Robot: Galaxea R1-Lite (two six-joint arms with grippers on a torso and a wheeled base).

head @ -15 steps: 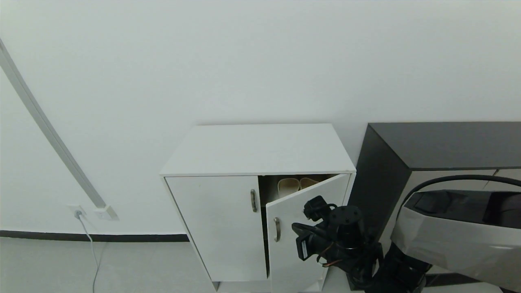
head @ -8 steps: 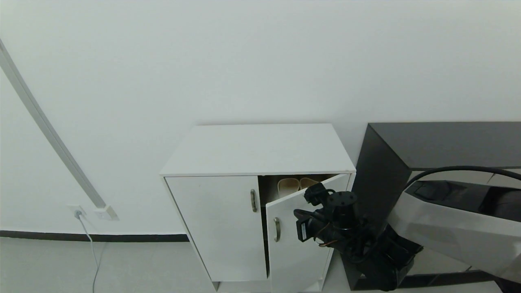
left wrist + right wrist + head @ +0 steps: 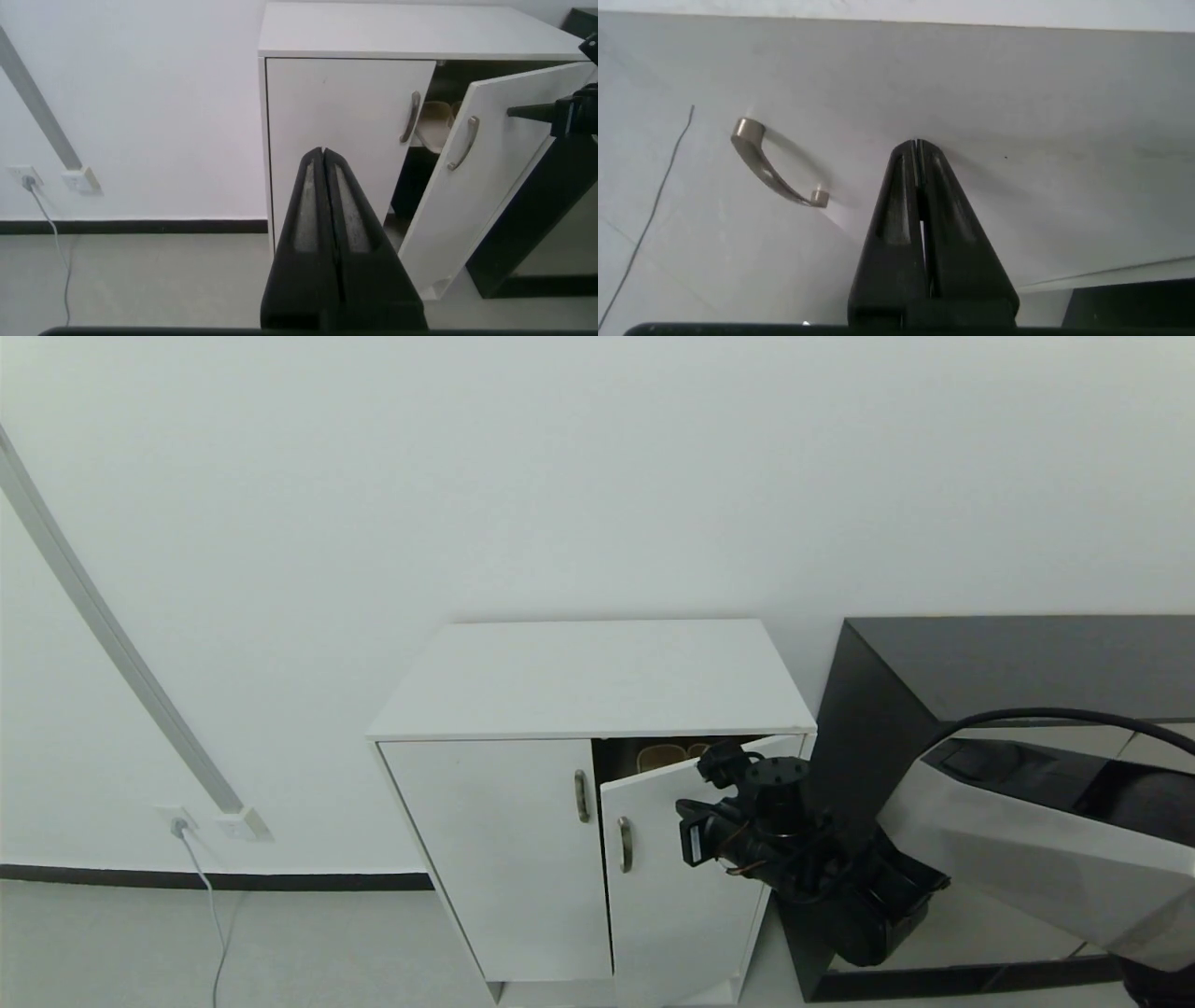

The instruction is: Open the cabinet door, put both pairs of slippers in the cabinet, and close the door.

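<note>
From the head view, the white cabinet point(image 3: 588, 681) stands against a plain white wall point(image 3: 597, 476) — a flat-topped, matte box with two slab doors. The left door point(image 3: 495, 859) is flush shut, and the right door point(image 3: 658, 905) hangs ajar, swung out a little from its hinge side. Each door carries a short curved handle of brushed metal: left handle point(image 3: 581, 795), right handle point(image 3: 623, 845). Through the dark gap above the ajar door peek the rounded beige ends of the slippers point(image 3: 658, 758), up on the inside shelf. The black right arm point(image 3: 840, 896) sits in front of that door's outer face. A glossy dark cabinet point(image 3: 1018, 667) butts up on the right. On the wall at left there's a slanting pale trunking strip point(image 3: 103, 616), and a socket point(image 3: 177, 821) with a thin grey cable point(image 3: 217, 915) dropping to the floor.

Over to the left wrist view: the left gripper point(image 3: 322, 154) hangs well back from the cabinet, its long black fingers pressed together with nothing between them. Beyond it the door stands angled out, cream slippers are visible in the opening, and the right gripper point(image 3: 514, 112) has its dark tip at the panel, near the handle.

Right wrist view now — the smooth white door face is up close, with the bowed metal handle off to one side. The right gripper's tapered fingers are closed on nothing, with only a hairline slit between them, and their tips are at the panel, apparently touching it.
</note>
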